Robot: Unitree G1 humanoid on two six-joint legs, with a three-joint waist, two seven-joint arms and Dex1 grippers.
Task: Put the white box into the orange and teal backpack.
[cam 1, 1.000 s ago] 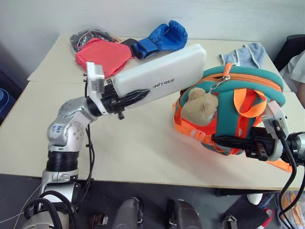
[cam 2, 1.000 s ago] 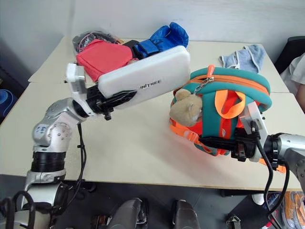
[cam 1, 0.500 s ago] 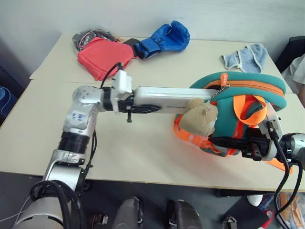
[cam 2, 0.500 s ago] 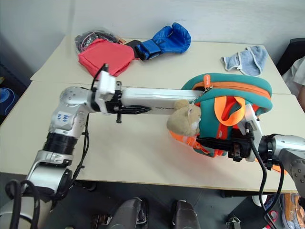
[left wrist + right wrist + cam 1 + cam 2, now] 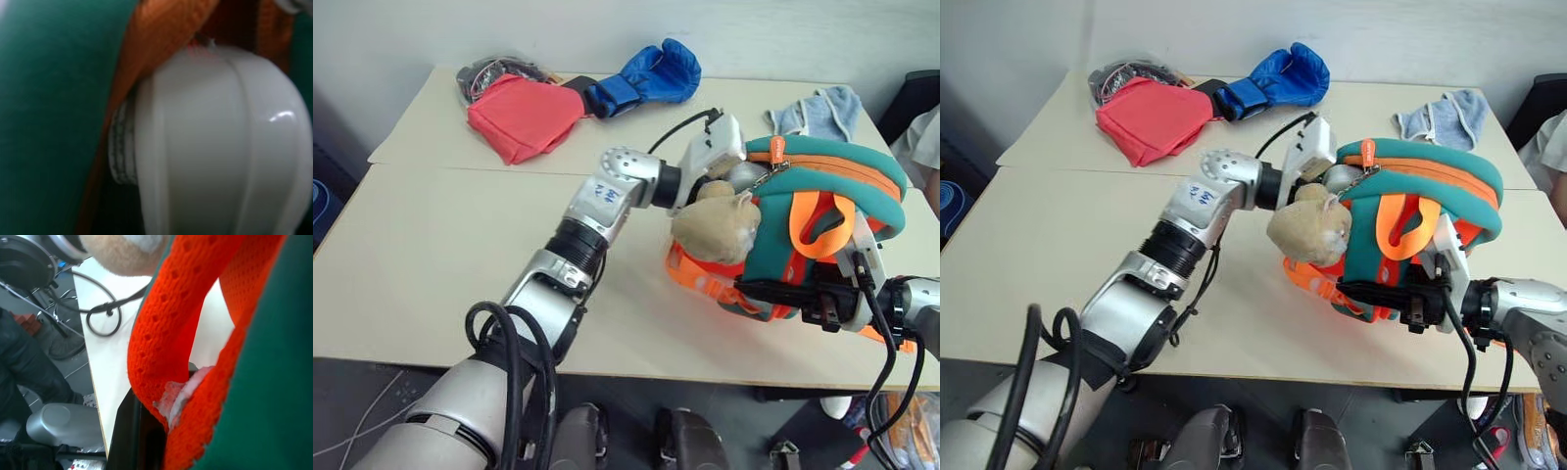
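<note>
White box now mostly inside the orange and teal backpack, long axis running from the left tool into the bag opening; a second ago it was out in the air, angled up. Only its rounded white end shows just ahead of the left tool, pressed against teal wall and orange trim. Left tool at the bag mouth, fingers hidden, can't tell its grip. Right tool pinches the backpack's orange lower edge, near the surface front edge. Open surface lies behind the left tool.
</note>
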